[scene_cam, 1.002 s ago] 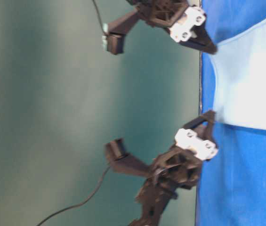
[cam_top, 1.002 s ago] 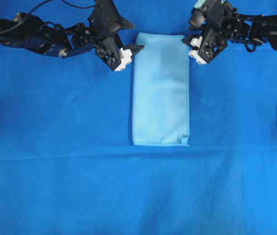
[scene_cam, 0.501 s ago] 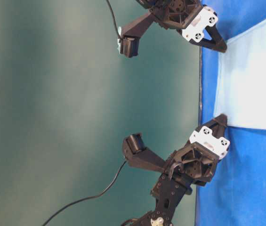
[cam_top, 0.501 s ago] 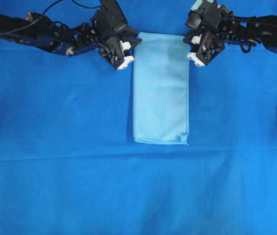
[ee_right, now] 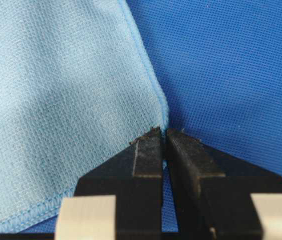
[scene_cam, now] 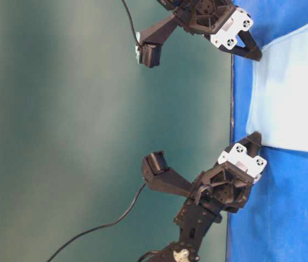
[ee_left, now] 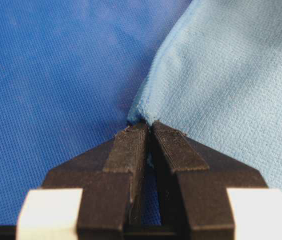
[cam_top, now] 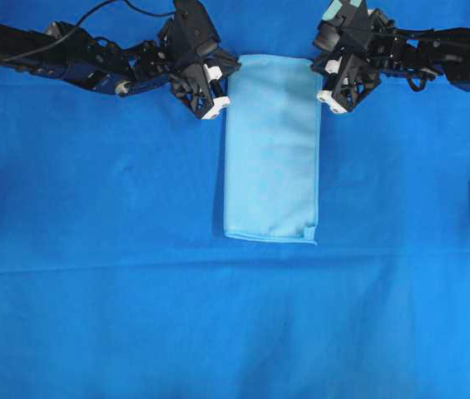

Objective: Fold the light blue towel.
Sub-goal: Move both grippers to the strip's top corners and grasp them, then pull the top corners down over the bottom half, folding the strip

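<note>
— Where's the light blue towel sitting?

— Middle of the table, towards the far edge, flat on the royal-blue cloth. It's a long narrow strip, short ends near and far, so I'd say it has one fold in it already. At the near end you can see a doubled edge with a little lip sticking out at one corner.

— And the arms?

— One at each far corner. The left gripper has its two black fingers pressed together on the towel's corner; from its wrist camera you can see the fabric bunched up right at the tips. The right gripper is the same, fingers closed with the hemmed corner nipped between them.

— Lifted at all?

— Not that I can see. From the side the towel lies flat on the table, both grippers down at its edge.

— So what's left?

— My guess is the second fold: carry those two far corners over to the near end, halving the strip, then let go and leave it tidy. About halfway, I'd judge.
</note>
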